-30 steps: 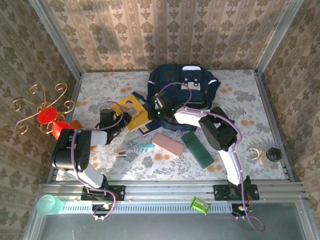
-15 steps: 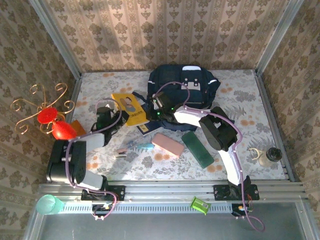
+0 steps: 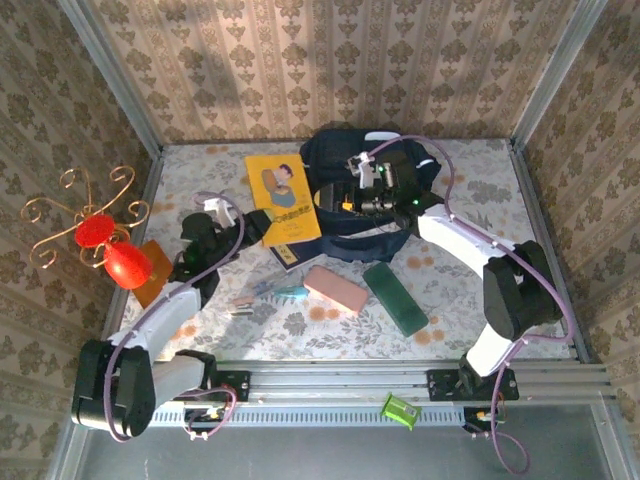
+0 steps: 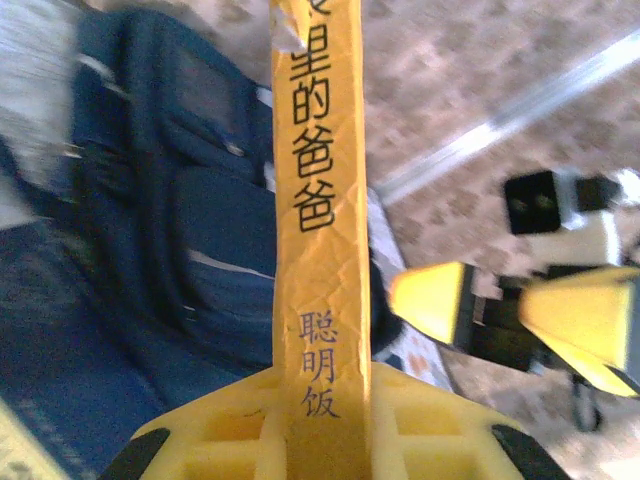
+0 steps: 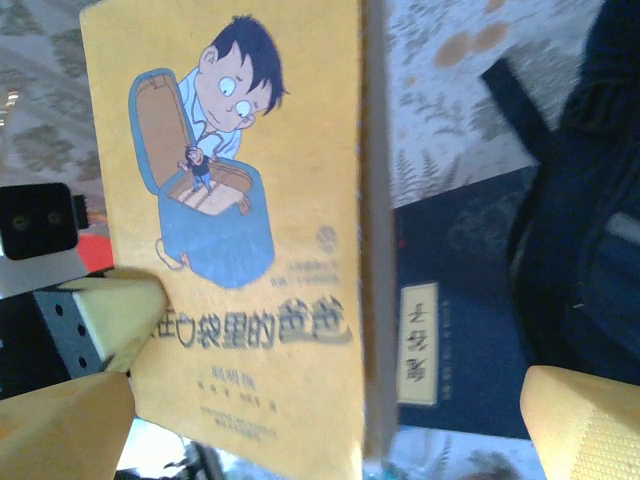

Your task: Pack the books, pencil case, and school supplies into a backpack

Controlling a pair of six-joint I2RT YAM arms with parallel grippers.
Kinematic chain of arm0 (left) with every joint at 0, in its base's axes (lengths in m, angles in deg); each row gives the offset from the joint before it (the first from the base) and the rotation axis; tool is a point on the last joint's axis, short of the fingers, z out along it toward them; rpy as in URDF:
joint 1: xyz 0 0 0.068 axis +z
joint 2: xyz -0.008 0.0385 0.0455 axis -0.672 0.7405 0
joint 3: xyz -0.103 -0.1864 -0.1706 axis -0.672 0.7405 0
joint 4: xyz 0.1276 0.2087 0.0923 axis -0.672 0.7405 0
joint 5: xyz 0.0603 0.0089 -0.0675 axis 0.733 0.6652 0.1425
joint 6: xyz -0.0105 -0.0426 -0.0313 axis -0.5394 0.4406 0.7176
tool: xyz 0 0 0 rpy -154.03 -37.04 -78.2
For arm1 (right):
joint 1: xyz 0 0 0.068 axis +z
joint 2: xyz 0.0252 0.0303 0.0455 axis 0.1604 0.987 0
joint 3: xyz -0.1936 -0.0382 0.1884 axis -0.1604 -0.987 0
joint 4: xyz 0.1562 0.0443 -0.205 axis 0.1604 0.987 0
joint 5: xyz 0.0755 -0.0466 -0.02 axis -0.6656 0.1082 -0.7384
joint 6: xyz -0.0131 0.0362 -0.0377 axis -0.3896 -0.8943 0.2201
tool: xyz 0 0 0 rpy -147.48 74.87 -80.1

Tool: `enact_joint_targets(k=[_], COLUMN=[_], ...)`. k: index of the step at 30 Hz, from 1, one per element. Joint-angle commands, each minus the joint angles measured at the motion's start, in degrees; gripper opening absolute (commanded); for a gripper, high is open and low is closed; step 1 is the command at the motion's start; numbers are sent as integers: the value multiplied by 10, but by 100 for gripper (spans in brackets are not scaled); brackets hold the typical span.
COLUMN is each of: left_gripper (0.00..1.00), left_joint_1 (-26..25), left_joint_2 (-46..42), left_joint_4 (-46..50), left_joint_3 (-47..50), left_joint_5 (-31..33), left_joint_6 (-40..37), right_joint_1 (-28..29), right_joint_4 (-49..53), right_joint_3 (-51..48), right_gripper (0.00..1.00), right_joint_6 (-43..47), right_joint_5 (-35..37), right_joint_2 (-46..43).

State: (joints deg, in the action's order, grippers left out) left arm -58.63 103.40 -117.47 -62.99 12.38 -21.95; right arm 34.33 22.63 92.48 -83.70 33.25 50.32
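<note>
Far left: red ornament (image 3: 97,232) on a gilt wire stand, orange-brown slab (image 3: 150,272) at the left edge of the desk (image 3: 480,250). Left pincer (image 4: 320,425) is clenched on the spine of the yellow book (image 3: 283,197). The book is held up off the desk, cover toward the top camera, just left of the backpack (image 3: 395,165). Navy book (image 5: 455,330) lies flat below it, near the backpack's front. Near row on the desk: thin sticks (image 3: 241,304), teal-handled tool (image 3: 285,292), pink pencil case (image 3: 335,290), dark green box (image 3: 395,298), all apart from the backpack. Right pincer (image 5: 325,410) is released, jaws wide, over the backpack and facing the yellow book's cover.
</note>
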Motion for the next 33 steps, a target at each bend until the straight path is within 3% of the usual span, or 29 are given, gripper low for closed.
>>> enact_joint_targets(k=[1,6,8,11,15,17,21,24,28,31,33], left_gripper=[0,0,0,0,1,9,37,50,62,64,66], left_joint_1=[-36,-70,-72,-71,-77,-81,-94,-130,-188,-236,-273], left_joint_2=[-22,6,32,83,144,166,198,218,259,301,336], left_joint_4=[-85,-152,-199,-259,-249,-226,-96,61,192,253,289], left_joint_3=[-38,-53,-53,-58,-77,-87,-125,-177,-251,-305,-340], left_joint_5=[-53,-53,-53,-53,-53,-51,-24,48,137,174,231], left_joint_6=[13,58,91,135,136,116,16,-113,-286,-422,-495], right_joint_1=[4,-7,-10,-20,-43,-56,-101,-151,-243,-317,-357], right_joint_4=[-71,-206,-265,-360,-438,-422,-327,-238,-151,-47,19], right_joint_3=[-36,-88,-110,-149,-185,-196,-211,-223,-235,-230,-224], right_gripper=[100,100,94,67,34,13,3,0,0,0,0], right_joint_6=[-65,-158,-193,-258,-327,-328,-288,-242,-198,-150,-110], right_joint_5=[-74,-92,-100,-100,-81,-71,-60,-55,-63,-51,-34], right_joint_2=[-23,-46,-54,-69,-92,-106,-146,-198,-265,-316,-345])
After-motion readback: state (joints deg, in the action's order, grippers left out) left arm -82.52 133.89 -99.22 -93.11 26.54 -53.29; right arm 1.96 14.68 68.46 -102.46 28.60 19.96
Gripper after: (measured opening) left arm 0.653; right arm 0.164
